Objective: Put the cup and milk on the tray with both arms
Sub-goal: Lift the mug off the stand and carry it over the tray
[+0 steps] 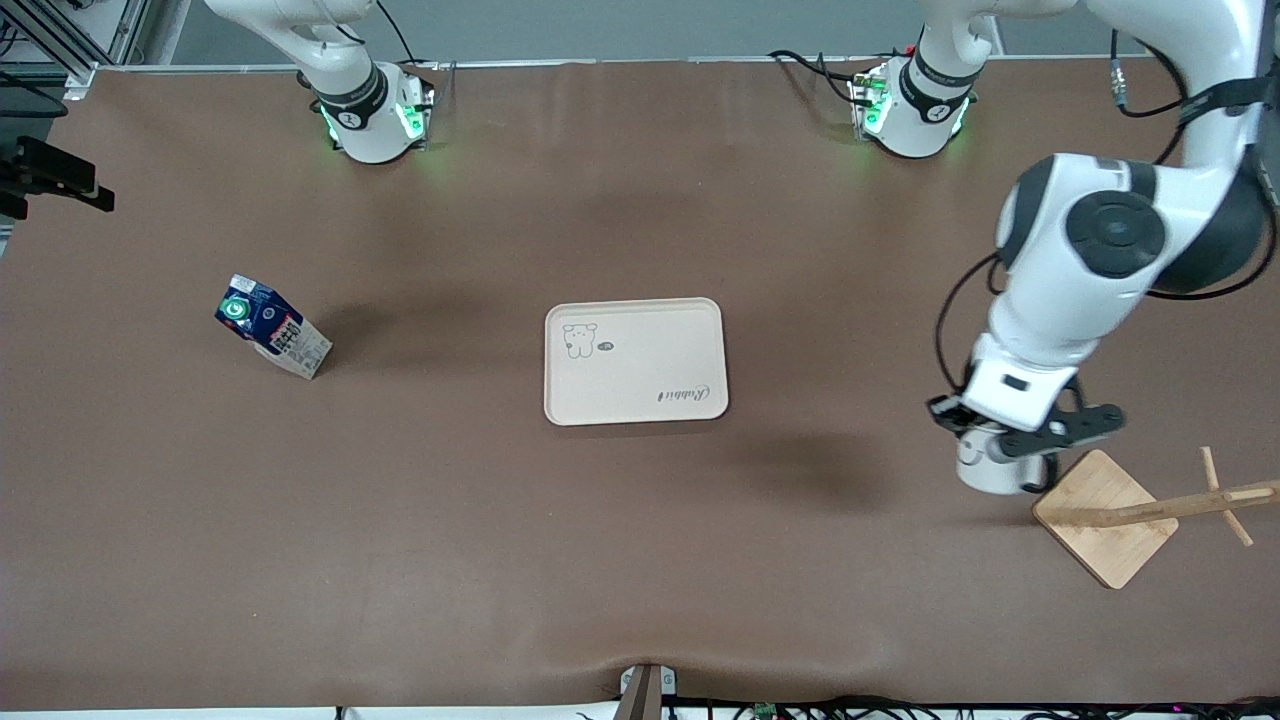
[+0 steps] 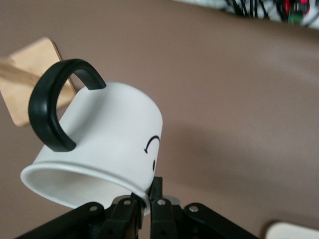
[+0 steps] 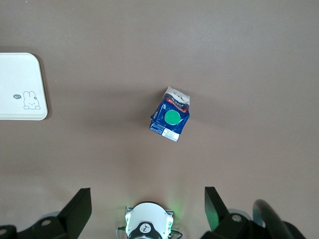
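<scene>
Left gripper [image 2: 144, 206] pinches the white smiley mug [image 2: 107, 149] by its rim beside the wooden stand base [image 1: 1105, 515]; right gripper [image 3: 147, 204] hangs spread above the milk carton [image 3: 170, 121].

The tray [image 2: 294, 230] shows only a corner in the left wrist view; the wooden stand [image 1: 1108, 517] runs off the front view's edge.
</scene>
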Robot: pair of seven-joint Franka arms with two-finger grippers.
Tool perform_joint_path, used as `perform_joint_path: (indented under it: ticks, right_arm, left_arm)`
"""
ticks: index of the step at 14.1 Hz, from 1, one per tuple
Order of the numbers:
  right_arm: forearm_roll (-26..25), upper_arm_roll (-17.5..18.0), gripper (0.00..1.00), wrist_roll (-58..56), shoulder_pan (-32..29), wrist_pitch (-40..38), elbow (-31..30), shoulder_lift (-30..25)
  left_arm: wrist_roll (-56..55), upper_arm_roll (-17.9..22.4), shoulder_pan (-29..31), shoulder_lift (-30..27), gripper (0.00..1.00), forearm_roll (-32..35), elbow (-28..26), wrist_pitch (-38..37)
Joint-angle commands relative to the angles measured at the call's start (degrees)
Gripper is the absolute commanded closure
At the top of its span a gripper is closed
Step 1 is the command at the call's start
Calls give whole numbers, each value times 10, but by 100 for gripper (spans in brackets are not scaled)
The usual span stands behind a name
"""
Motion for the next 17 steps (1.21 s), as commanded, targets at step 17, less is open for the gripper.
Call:
perform_joint_path:
  ticks: [17]
  right_arm:
    - [-28, 6, 0, 8, -18, 9, -51, 23]
  left_arm:
    - [-179, -1, -243, 210, 100, -273, 110, -91]
